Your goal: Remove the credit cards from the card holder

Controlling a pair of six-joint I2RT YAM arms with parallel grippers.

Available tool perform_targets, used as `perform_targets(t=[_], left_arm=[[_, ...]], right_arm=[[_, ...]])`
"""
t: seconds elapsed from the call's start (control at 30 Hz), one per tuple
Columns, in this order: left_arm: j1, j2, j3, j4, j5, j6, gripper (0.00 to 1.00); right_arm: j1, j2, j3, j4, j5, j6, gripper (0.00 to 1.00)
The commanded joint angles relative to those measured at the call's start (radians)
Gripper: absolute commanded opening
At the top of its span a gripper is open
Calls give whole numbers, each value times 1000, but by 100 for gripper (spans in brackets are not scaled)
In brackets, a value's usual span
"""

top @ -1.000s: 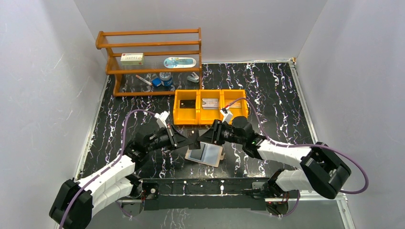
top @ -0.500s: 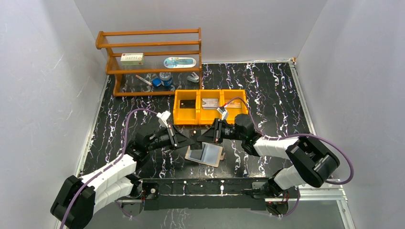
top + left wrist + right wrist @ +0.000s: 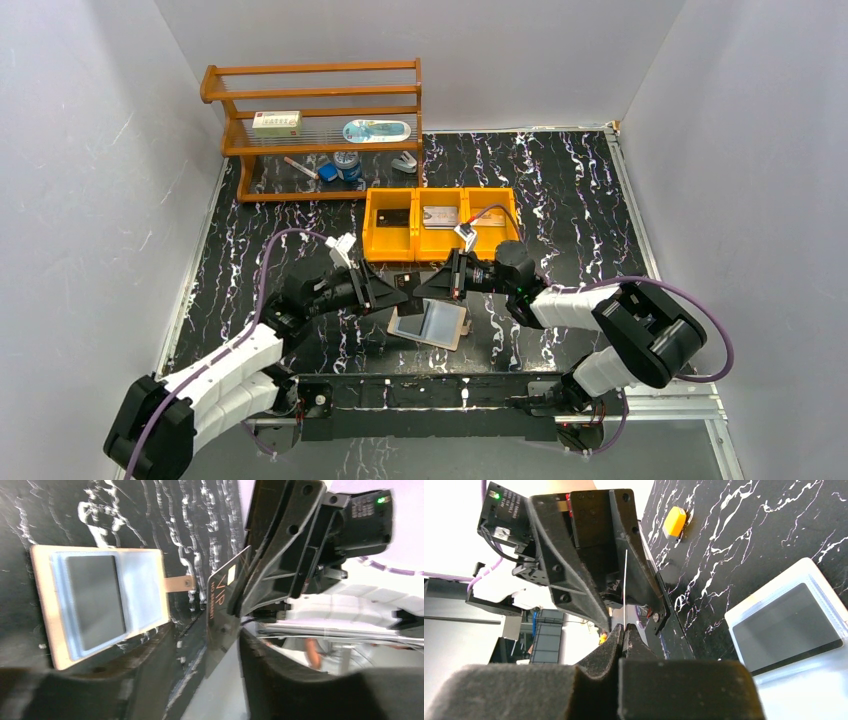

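Note:
The tan card holder (image 3: 430, 325) lies spread open on the table, with a dark grey card (image 3: 95, 600) inside its clear sleeve (image 3: 794, 625). A black credit card (image 3: 222, 615) marked VIP hangs in the air above it, between the two grippers (image 3: 408, 280). My right gripper (image 3: 621, 630) is shut on one end of the black credit card, which shows edge-on (image 3: 624, 590) in the right wrist view. My left gripper (image 3: 205, 650) stands open around the other end, with a gap beside the card. The two grippers meet nose to nose (image 3: 395, 290) (image 3: 425, 283).
An orange three-compartment tray (image 3: 441, 252) sits just behind the grippers, with a black card (image 3: 392, 217), a silver card (image 3: 440, 215) and a brownish card (image 3: 492, 217) in it. A wooden shelf rack (image 3: 315, 120) with small items stands at the back left.
My right gripper has closed on the black card. My left gripper, shut on that card before, has opened. The holder has not moved.

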Motion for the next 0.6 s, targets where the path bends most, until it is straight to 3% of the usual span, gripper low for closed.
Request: perform_targets(t=[0.0, 0.1, 0.2, 0.43, 0.57], left_arm=[[1, -52, 100, -228, -95, 130, 58], [1, -83, 168, -424, -216, 209, 77], [1, -125, 255, -626, -381, 282, 86], [3, -203, 440, -1019, -898, 332, 97], [2, -236, 496, -1083, -1033, 391, 98]], right_arm=[[1, -35, 9, 4, 17, -38, 0], [1, -62, 28, -89, 45, -82, 0], [1, -95, 65, -231, 93, -158, 0], [1, -145, 245, -669, 300, -418, 0], [1, -97, 400, -823, 416, -561, 0]])
